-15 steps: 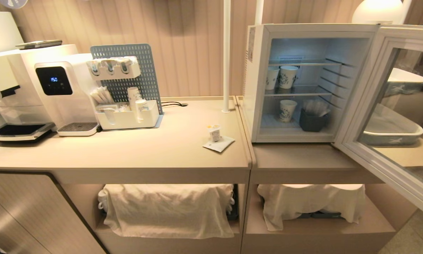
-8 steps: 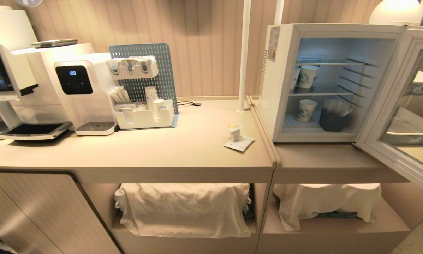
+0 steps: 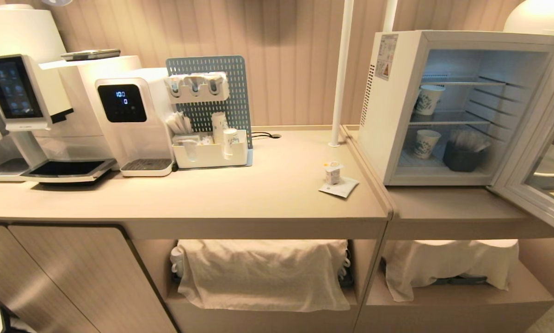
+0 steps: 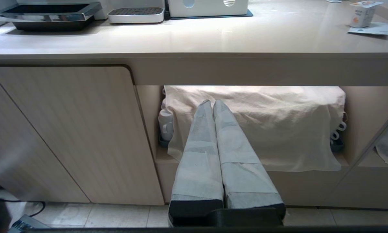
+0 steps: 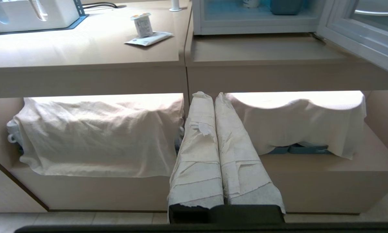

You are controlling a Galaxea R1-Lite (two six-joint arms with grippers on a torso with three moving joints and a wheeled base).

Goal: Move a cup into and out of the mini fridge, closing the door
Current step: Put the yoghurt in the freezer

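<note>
Head view | cup (image 3: 333,172) on counter, just left of mini fridge (image 3: 388,115)

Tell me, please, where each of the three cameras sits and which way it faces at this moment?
Head view: high on the robot, looking forward and down at the counter, the cup and the open mini fridge; no arm shows.
Left wrist view: low, behind the shut left end effector, facing the cloth-covered shelf under the counter.
Right wrist view: low, behind the shut right end effector, facing the shelves and the open door.
Shared: all three show the cup standing on the sachet.
</note>
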